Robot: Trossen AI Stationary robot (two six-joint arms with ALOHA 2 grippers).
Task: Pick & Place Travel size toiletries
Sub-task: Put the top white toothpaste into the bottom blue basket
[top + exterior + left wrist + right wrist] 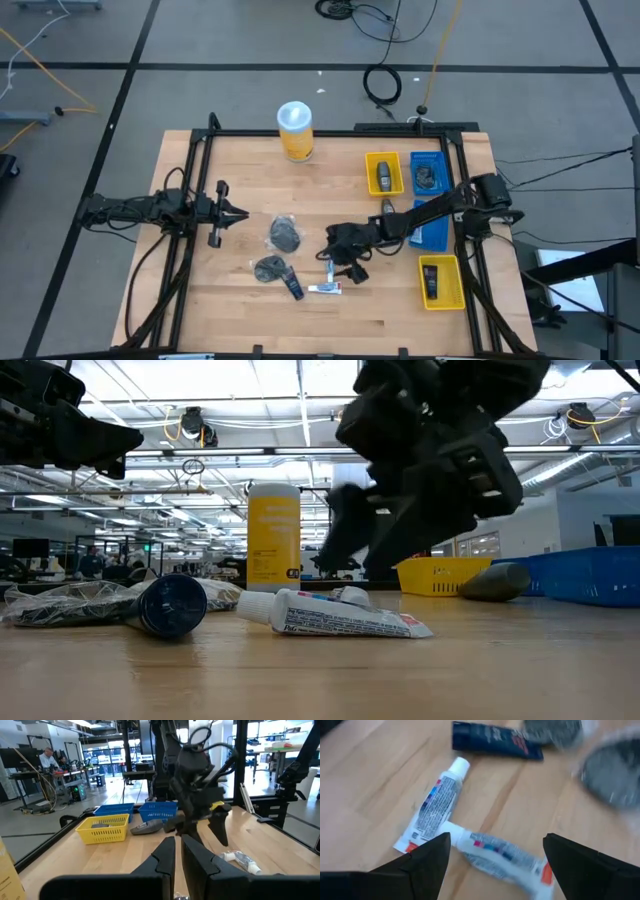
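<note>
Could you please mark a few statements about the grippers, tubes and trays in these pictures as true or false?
1. The right gripper is open above two white tubes. True.
2. The left gripper is holding the dark-blue bottle. False: the bottle lies on the table, apart from it.
3. The yellow canister lies on its side. False: it stands upright.
4. The yellow tray near the right arm has an item in it. True.

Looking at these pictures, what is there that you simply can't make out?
- Print on the two white tubes: right wrist view, blurred.
- Contents of the yellow trays: high view, too small.
- Grey pouches: right wrist view, blurred, cut by the edge.
- Right hand: low view, a dark mass hides its fingertips.
</note>
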